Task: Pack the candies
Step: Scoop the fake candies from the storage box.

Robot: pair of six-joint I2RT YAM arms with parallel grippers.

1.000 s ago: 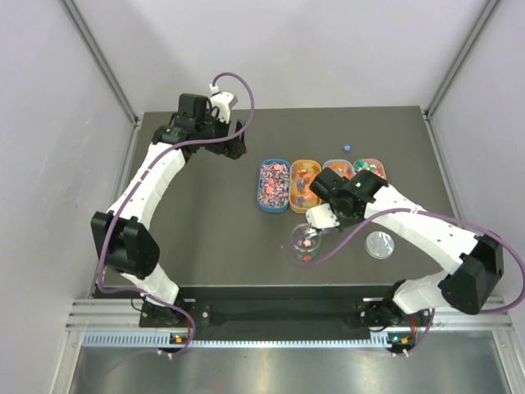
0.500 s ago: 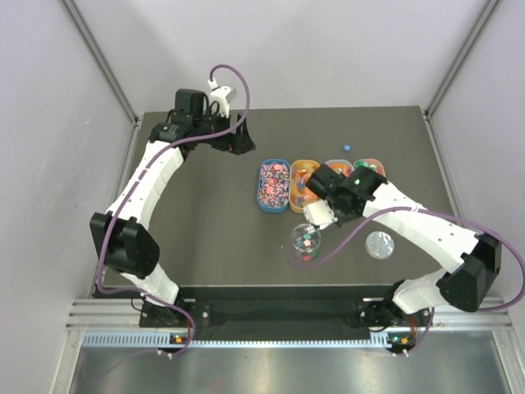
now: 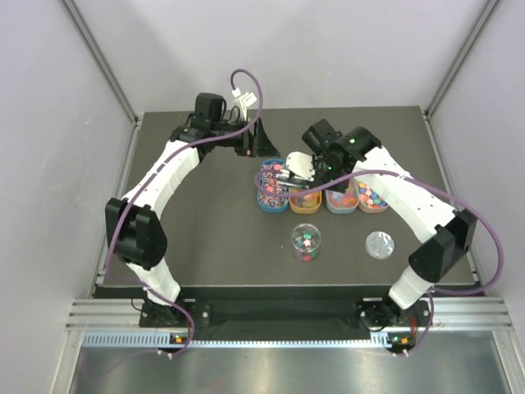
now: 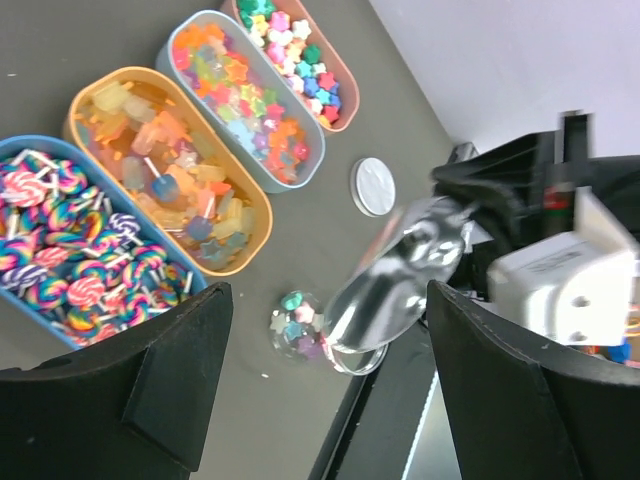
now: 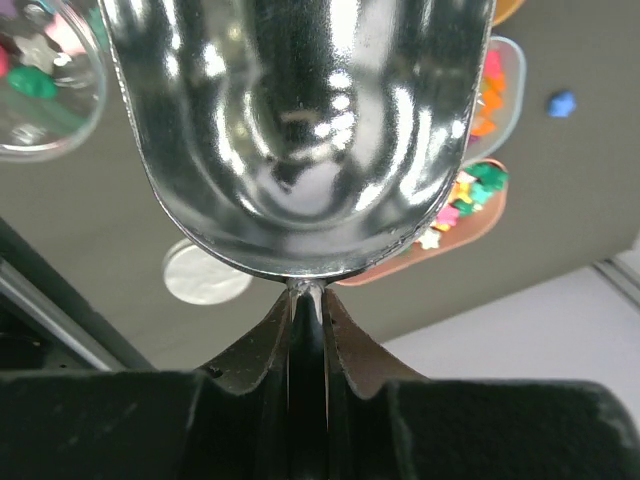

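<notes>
Top view
- Oval trays: four in a row mid-frame: blue tray (image 3: pixel 272 209), orange tray (image 3: pixel 304 211), pale blue tray (image 3: pixel 341 211), pink tray (image 3: pixel 372 209), all filled with candies (image 3: pixel 271 189).
- Clear cup (image 3: pixel 306 243): below the row, a few candies inside.
- Clear lid (image 3: pixel 379 244): right of the cup.
- Left gripper (image 3: pixel 259 141): upper left of the blue tray.
- Right gripper (image 3: pixel 310 162): carries a metal scoop (image 3: pixel 294 170) over the blue and orange trays.

Left wrist view
- Blue tray: swirl lollipops.
- Orange tray: yellow-orange gummies.
- Pale blue, pink trays: star pieces.
- Fingers (image 4: pixel 140 400): spread wide, nothing between.

Right wrist view
- Fingers (image 5: pixel 250 350): pinched on the scoop's handle.
</notes>
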